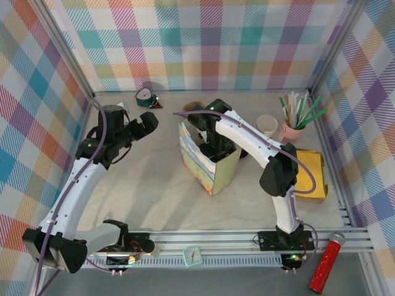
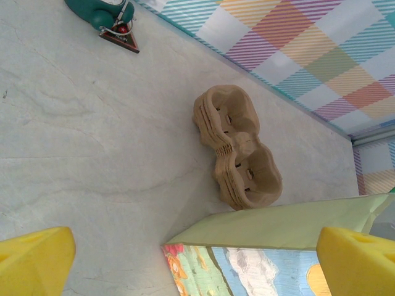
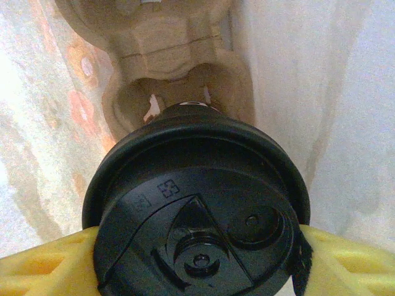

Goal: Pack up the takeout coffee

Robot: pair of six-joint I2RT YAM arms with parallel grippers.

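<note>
**Inspector:** Nearest item is the takeout coffee (image 3: 197,209), presented lid-up. Its round black plastic lid (image 3: 203,179) hides the cup body. The right arm's fingers (image 3: 46,265) are clamped against the lid's rim, one on either side.

**Clerk:** Location?

**Inspector:** Inside the paper bag (image 1: 213,169), which stands upright in the middle of the desk (image 1: 154,191). Below the lid lies a moulded pulp cup carrier (image 3: 179,68), and the bag's pale walls (image 3: 333,92) are close on both sides. Whether the cup's base sits in a well of that carrier cannot be told.

**Clerk:** Handling assessment?

**Inspector:** Judged light, but top-heavy if full. The paper wall is likely thin and crushable. The lid is smooth and rigid, and may pop off under a hard squeeze. A hold just beneath the lid rim, on the cup's stiffest band, looks safest. Keep it upright and release only once it stands supported.

**Clerk:** Markings?

**Inspector:** The lid has embossed symbols, one a small square mark beside the sip flap. None is legible as words. The bag carries a coloured picture print, with no readable text or brand.

**Clerk:** The other arm?

**Inspector:** The left arm's fingers (image 2: 34,259) stand wide apart and hold nothing, near the bag but clear of it. Beyond them a stack of spare pulp carriers (image 2: 237,148) lies on the desk towards the back wall.
</note>
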